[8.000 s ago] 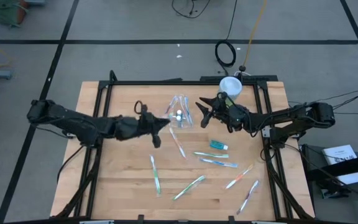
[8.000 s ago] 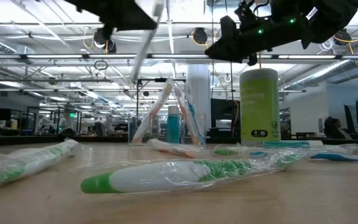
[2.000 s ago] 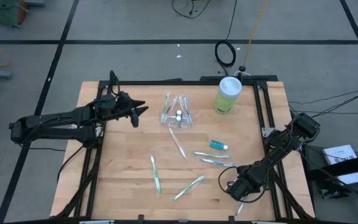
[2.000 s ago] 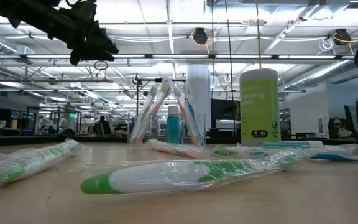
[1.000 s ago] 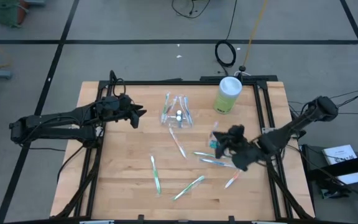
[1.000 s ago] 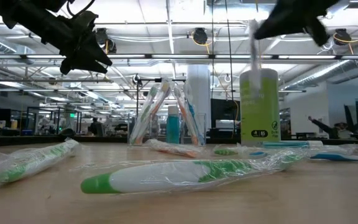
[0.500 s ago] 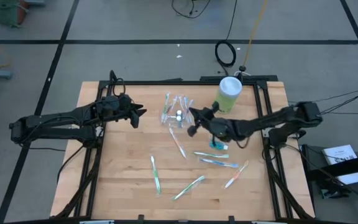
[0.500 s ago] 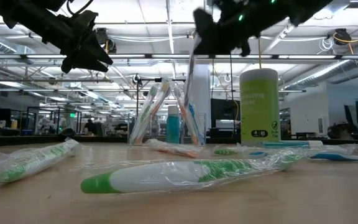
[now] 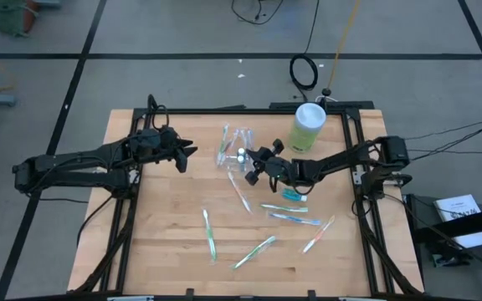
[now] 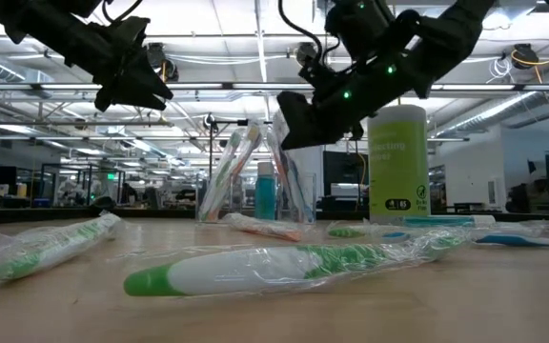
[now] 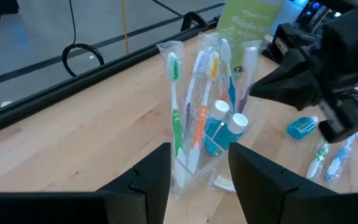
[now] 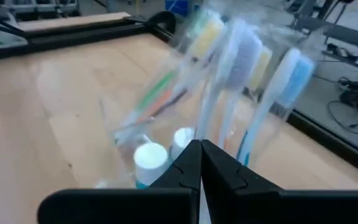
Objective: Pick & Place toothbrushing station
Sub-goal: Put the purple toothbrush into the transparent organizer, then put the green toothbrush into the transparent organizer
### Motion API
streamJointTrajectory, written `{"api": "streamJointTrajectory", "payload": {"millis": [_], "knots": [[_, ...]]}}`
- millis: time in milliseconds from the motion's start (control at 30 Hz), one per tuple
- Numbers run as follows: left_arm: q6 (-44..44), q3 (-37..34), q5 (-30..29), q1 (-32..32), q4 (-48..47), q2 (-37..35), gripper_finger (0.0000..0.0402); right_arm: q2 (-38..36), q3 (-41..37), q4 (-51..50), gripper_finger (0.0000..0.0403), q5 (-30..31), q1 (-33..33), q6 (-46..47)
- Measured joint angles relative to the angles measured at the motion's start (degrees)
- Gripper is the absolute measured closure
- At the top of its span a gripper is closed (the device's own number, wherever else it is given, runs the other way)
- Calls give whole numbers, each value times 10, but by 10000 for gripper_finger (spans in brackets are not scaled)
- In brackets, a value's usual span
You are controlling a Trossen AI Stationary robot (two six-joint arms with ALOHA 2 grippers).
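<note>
High view: we see the clear container standing toward the table's far middle, brushes upright in it. The right gripper hangs just beside it on the right; we cannot tell from here what it carries. The left gripper waits well off to the left, pointed at the container. Loose wrapped toothbrushes lie scattered over the near half of the table, and a teal tube lies near the right arm. We judge the scattered items are still to be collected.

Low view: the right gripper is raised above the container, apparently for a drop from above. The green wipes canister stands close behind the arm and could be knocked. A wrapped green-and-white brush lies in the foreground.

Left wrist view: the left gripper has its fingers apart and empty. The container holds several wrapped brushes and two white-capped teal tubes; it is already crowded.

Right wrist view: the right gripper has its fingertips pressed together right beside the brush handles. Whether a thin brush is pinched between them we cannot tell. The standing brushes themselves obstruct any insertion.
</note>
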Motion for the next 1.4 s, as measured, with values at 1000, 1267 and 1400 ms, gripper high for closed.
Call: {"api": "streamJointTrajectory", "payload": {"millis": [1000,1267,1400], "knots": [[-240,0,7,-144,-102,21,238,-132,-1,-179,254,-6,6,1],[-387,0,16,-278,-82,118,238,-132,-1,-197,257,-6,-1,-28],[-488,0,7,-330,-61,184,238,-132,-1,-148,254,-5,-14,-56]]}}
